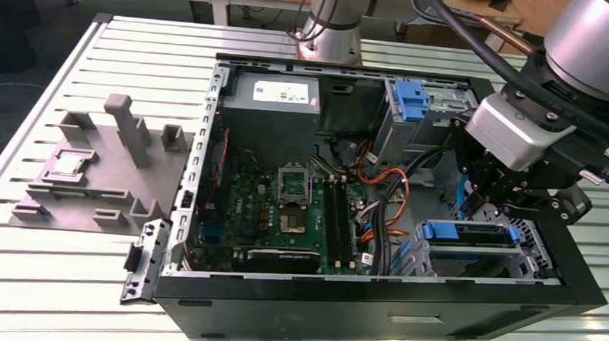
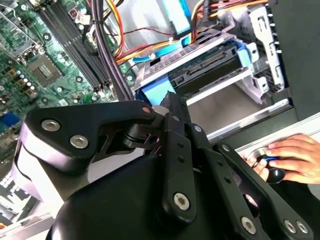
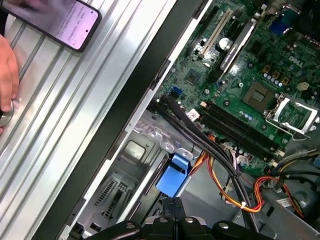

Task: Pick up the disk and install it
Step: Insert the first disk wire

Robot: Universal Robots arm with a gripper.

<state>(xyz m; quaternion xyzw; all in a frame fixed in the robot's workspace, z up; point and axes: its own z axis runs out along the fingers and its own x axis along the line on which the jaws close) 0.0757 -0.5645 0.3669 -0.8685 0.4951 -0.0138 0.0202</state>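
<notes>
Fixture (image 1: 99, 165): grey moulded block with upright posts, on the slatted table (image 1: 32, 282) at the exterior view's left, beside the case.
Case (image 1: 381, 312): black computer case lying open on the table, its motherboard (image 1: 282, 208) facing up; orange and black cables (image 1: 386, 197) run across the middle.
Power supply (image 1: 277, 96): grey box with a white sticker, in the case's far corner.
Latch (image 1: 411, 98): blue, ribbed, upright by the far drive cage.
Disk (image 1: 467, 233): in the drive bay at the exterior view's right, blue carrier edge outward; in the second wrist view (image 2: 205, 67) it lies level in the metal cage.
Gripper (image 1: 519, 203): above the bay, just over the disk; fingers drawn together with nothing between them, tips meeting in the first wrist view (image 3: 172, 207) next to a blue tab (image 3: 174, 175).
Hand (image 2: 285, 157): rests on a round knob on the table outside the case.
Phone (image 3: 55, 20): lies on the table, screen lit.
</notes>
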